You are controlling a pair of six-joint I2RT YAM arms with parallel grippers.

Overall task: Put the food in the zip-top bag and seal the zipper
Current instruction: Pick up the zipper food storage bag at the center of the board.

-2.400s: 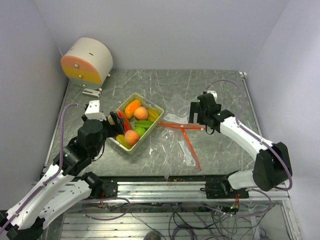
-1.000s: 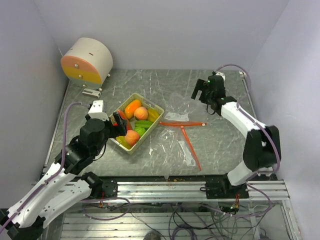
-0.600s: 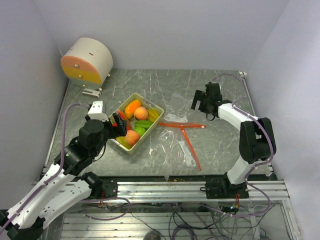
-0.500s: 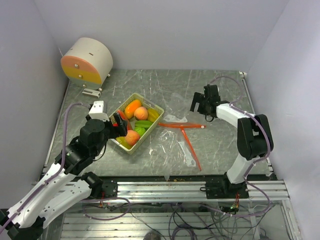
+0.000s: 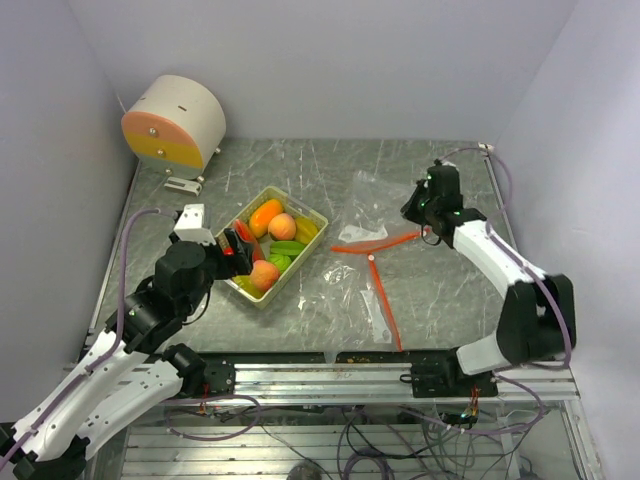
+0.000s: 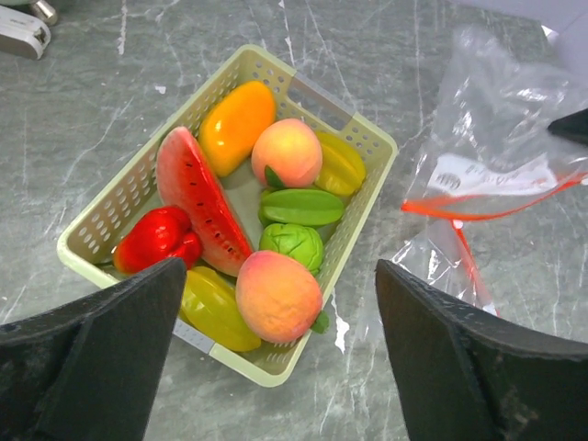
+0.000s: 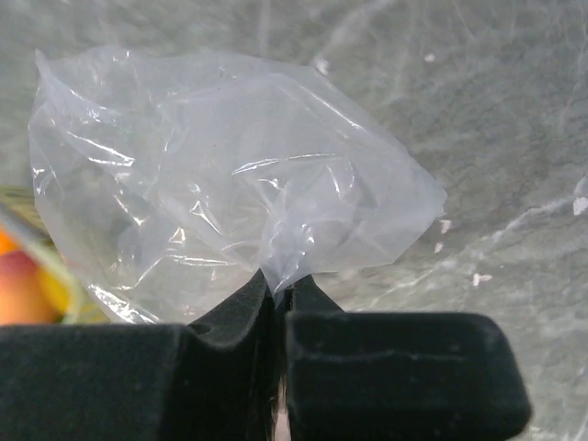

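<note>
Readying bag [image 7: 230, 184]: your right jaws were clenched on its film; left jaws hung released over the food [image 6: 276, 230], all lying in the tray [image 6: 360, 140]. Next called for opening the mouth.

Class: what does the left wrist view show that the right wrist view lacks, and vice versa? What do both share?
Only left wrist: the red plastic toy watermelon slice and the red zipper strip. Only right wrist: both jaws of the right gripper, shut on a fold of film. Both: the clear crumpled plastic zip-top bag and the grey marbled table.
</note>
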